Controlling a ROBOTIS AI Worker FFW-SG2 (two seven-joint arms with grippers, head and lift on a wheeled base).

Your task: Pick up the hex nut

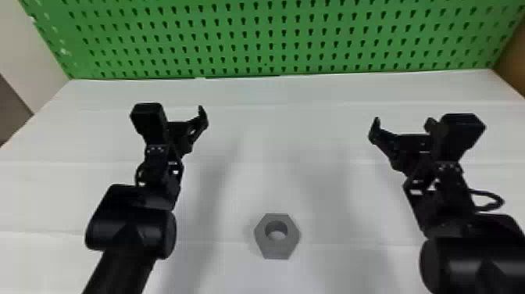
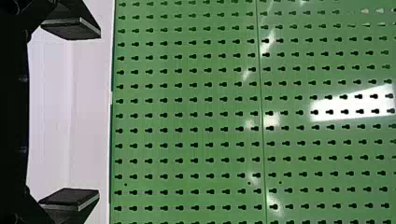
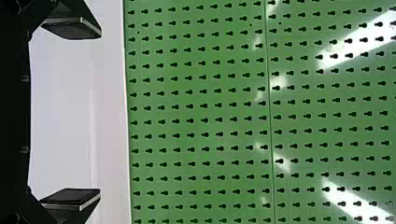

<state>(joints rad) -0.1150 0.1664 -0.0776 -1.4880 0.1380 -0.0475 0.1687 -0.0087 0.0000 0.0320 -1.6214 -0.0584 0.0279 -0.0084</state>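
Note:
A grey hex nut [image 1: 287,244] lies flat on the white table, low in the middle of the head view, its round hole facing up. My left gripper [image 1: 177,113] is above the table, farther forward than the nut and to its left. On the other side, my right gripper [image 1: 402,125] hangs forward and to the right of the nut. In the left wrist view the left gripper [image 2: 98,114] stands open with nothing between its fingers. The right gripper [image 3: 99,114] is likewise wide open and holds nothing in the right wrist view.
A green pegboard [image 1: 265,39] rises along the back edge of the white table [image 1: 281,117]. Shadows of the arms fall on the tabletop between the two grippers. A pale wall [image 1: 31,47] stands beyond the table's left side.

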